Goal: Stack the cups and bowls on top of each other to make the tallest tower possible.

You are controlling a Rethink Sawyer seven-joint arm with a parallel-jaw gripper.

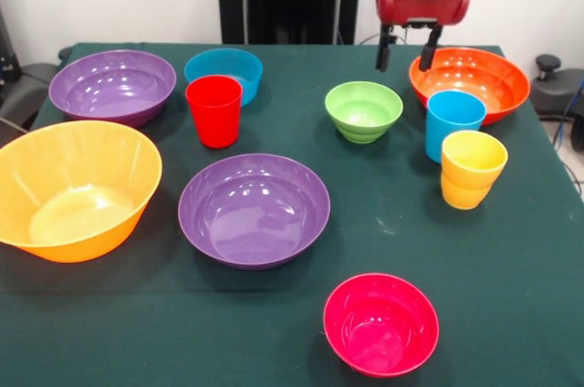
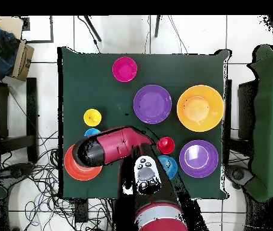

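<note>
My gripper (image 1: pixel 407 51) hangs open and empty above the table's far side, over the left rim of the orange bowl (image 1: pixel 470 83). The green bowl (image 1: pixel 363 110) sits to its left. A light blue cup (image 1: pixel 453 122) and a yellow cup (image 1: pixel 473 168) stand upright in front of the orange bowl. A red cup (image 1: pixel 214 110) stands before the blue bowl (image 1: pixel 224 74). One purple bowl (image 1: pixel 112 86) is far left and another (image 1: pixel 254 209) is in the middle. The yellow-orange bowl (image 1: pixel 73 188) is near left and the magenta bowl (image 1: pixel 380 323) at the front. In the overhead view the arm (image 2: pixel 112 146) hides the green bowl.
The green cloth-covered table (image 1: pixel 511 268) ends just behind the orange bowl. Chairs stand at both sides of the table (image 2: pixel 269 120). A cardboard box (image 2: pixel 22 59) and cables (image 2: pixel 36 180) lie on the floor beside it.
</note>
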